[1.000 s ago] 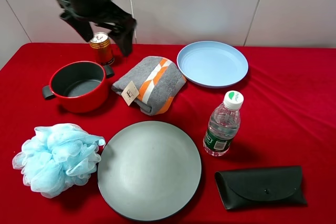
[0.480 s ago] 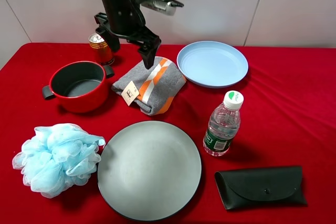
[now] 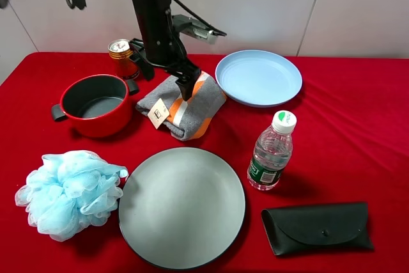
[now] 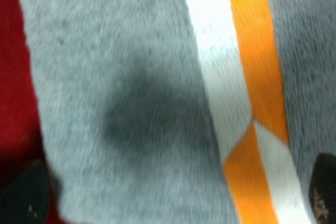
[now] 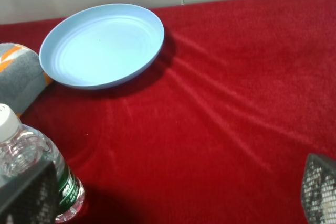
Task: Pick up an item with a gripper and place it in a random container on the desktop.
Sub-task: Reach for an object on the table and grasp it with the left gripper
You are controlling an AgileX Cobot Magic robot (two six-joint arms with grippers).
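Observation:
The folded grey towel [image 3: 182,103] with orange and white stripes and a pale tag lies on the red desktop [image 3: 358,113], between the red pot and the light-blue plate [image 3: 258,77]. My left gripper [image 3: 167,80] is just above the towel's far part, open, one finger over it and the other past its edge. In the left wrist view the towel [image 4: 142,98] fills the picture between the two black fingertips [image 4: 23,195]. My right gripper [image 5: 173,198] is open and empty above the red cloth, with the plate [image 5: 102,44] ahead of it and apart from it. It is out of the exterior view.
A red two-handled pot [image 3: 96,103] and a can [image 3: 123,58] stand left of the towel. A big grey plate [image 3: 182,206], a blue pouf [image 3: 70,193], a water bottle [image 3: 271,151] and a black case [image 3: 317,227] lie nearer the front.
My left arm has swung right and come down from above the can until its open gripper is just above the towel's far part. The towel and the other things have not moved.

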